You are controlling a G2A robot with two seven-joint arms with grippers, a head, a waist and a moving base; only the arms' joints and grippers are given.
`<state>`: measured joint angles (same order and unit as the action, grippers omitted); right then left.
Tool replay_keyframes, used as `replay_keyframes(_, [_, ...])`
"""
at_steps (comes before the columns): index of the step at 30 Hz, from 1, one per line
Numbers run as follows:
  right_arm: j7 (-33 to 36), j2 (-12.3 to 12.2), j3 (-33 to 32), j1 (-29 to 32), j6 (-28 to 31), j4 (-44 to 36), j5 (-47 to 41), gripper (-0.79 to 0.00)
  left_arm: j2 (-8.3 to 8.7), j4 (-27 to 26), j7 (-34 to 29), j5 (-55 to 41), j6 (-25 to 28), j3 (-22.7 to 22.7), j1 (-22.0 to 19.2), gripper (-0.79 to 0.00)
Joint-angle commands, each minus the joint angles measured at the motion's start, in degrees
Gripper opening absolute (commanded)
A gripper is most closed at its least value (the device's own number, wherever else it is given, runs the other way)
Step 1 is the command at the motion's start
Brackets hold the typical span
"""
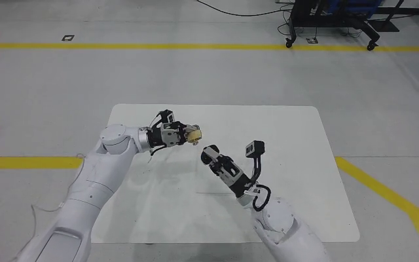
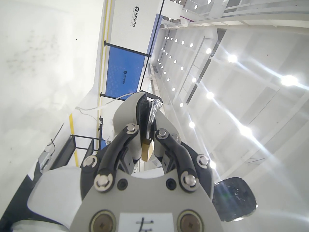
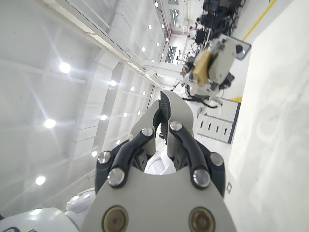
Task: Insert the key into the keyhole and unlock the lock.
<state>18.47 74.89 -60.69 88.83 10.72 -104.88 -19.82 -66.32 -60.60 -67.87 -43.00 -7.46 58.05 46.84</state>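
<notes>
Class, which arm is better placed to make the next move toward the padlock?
Right: the left gripper is occupied gripping the padlock, while the right gripper, slightly open, faces it close by.

Lighting: bright and even, from rows of ceiling lights.
Glare: star-shaped flares with long streaks round the lamps in both wrist views. The counter is washed near-white in the left wrist view.
Highlight: a glint on the shackle of the lock in the left tool.
Distortion: ceiling beams bow toward the wrist views' edges.
Top view: flat light, pale counter.
</notes>
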Motion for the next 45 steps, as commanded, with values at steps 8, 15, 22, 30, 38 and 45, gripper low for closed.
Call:
replay_keyframes(8, [13.9,-0.1,-1.5,-5.5,-9.4,6.8,-15.9,-0.594,0.79,-4.0,0.0,1.8,5.0,2.7,2.6,-0.785])
replay_keyframes(15, [15.2,0.5,-0.2,-8.7,-10.0,9.2,-19.4,-0.56,0.98,-5.0,-0.3,2.9,4.8,3.1,3.1,-0.785])
replay_keyframes(22, [14.3,0.8,0.6,-10.6,-10.1,10.8,-20.1,-0.548,0.93,-5.0,-0.4,3.4,4.5,3.1,2.9,-0.785])
replay_keyframes(30, [13.7,1.4,1.4,-12.5,-9.9,13.1,-22.1,-0.785,0.77,-4.8,-0.7,3.4,4.4,2.9,2.8,-0.785])
replay_keyframes(38, [12.4,1.7,1.1,-12.7,-9.8,14.2,-25.5,-0.785,0.71,-4.9,-0.7,3.8,5.0,3.0,2.8,-0.785])
replay_keyframes(45, [19.1,2.0,-0.6,-13.2,-18.9,17.1,-40.6,-0.785,0.84,-6.5,0.2,6.2,8.4,3.4,3.3,-0.785])
